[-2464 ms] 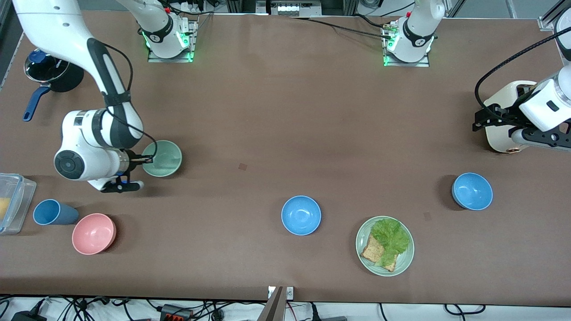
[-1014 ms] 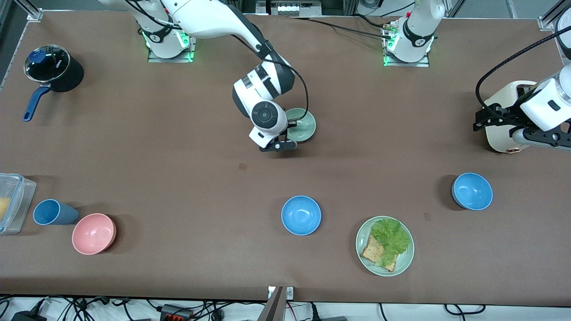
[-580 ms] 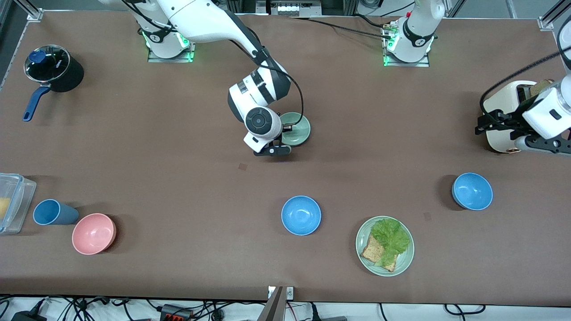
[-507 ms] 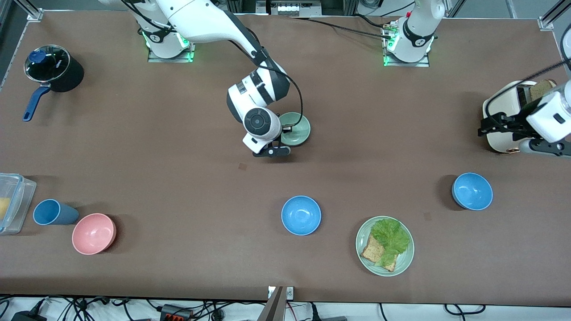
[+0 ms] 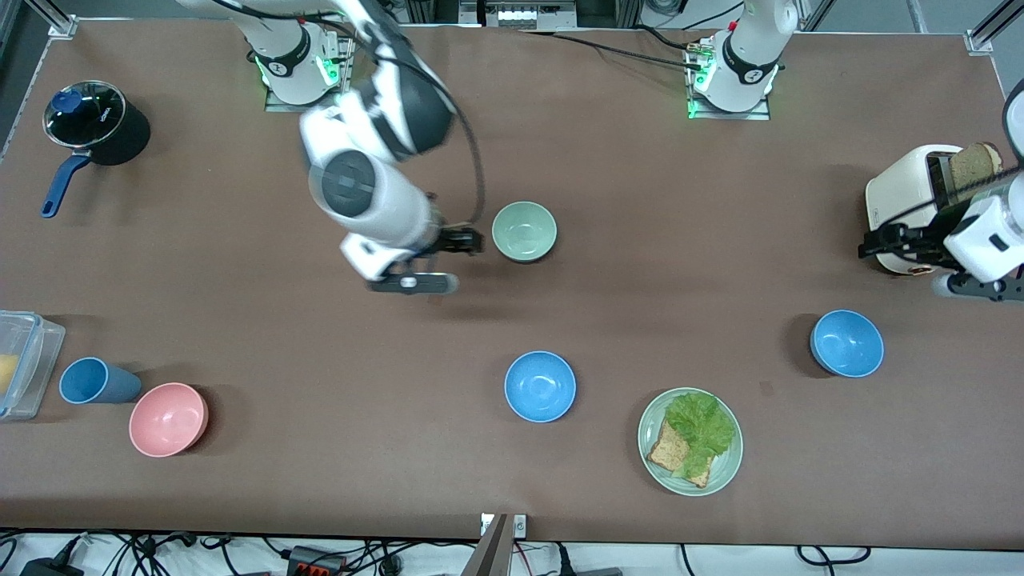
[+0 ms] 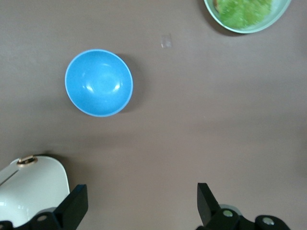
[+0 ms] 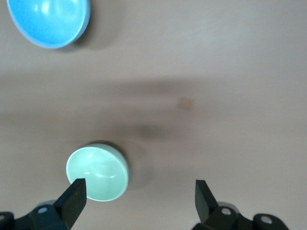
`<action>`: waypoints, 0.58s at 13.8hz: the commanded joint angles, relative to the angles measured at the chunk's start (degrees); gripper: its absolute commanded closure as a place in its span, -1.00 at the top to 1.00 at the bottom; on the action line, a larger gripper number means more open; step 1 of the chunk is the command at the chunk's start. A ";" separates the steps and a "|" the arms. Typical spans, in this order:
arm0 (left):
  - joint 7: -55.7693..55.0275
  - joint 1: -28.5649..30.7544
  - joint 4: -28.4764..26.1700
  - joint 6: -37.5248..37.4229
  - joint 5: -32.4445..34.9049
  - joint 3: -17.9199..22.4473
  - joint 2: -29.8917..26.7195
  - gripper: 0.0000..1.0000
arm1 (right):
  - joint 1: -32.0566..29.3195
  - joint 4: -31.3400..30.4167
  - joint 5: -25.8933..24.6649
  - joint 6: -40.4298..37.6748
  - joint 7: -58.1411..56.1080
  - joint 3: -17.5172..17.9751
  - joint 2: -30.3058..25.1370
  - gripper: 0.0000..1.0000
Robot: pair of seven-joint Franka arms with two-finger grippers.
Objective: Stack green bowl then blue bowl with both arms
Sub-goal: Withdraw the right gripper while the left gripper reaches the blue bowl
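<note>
The green bowl (image 5: 524, 231) stands alone and upright on the table, near the middle; it also shows in the right wrist view (image 7: 97, 173). My right gripper (image 5: 464, 240) (image 7: 138, 201) hangs open over the bare table beside that bowl, on the right arm's side, holding nothing. Two blue bowls sit nearer to the front camera: one (image 5: 540, 386) (image 7: 50, 21) at mid-table, the other (image 5: 846, 343) (image 6: 99, 82) toward the left arm's end. My left gripper (image 5: 872, 242) (image 6: 141, 203) is open and empty, over the table next to the toaster.
A white toaster (image 5: 912, 200) with bread stands at the left arm's end. A green plate (image 5: 724, 472) with lettuce and bread lies near the front edge. A pink bowl (image 5: 168, 419), blue cup (image 5: 92, 381), clear box (image 5: 20, 364) and black pot (image 5: 96, 120) are at the right arm's end.
The right gripper set the green bowl down mid-table, opened, and drew up and away toward its own end. The left gripper shifted slightly beside the toaster.
</note>
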 commanded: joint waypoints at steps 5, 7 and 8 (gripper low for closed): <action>2.36 3.03 10.87 1.43 5.28 0.03 17.31 1.00 | -0.08 10.39 -3.45 -10.33 -0.17 -10.80 -1.85 1.00; 4.56 3.21 13.86 4.58 6.35 0.03 21.89 1.00 | -1.31 10.39 -3.53 -10.33 -0.17 -12.73 -2.30 1.00; 7.09 4.60 14.05 7.29 6.27 0.03 23.56 1.00 | -1.49 10.21 -3.71 -10.25 -0.17 -13.70 -3.34 1.00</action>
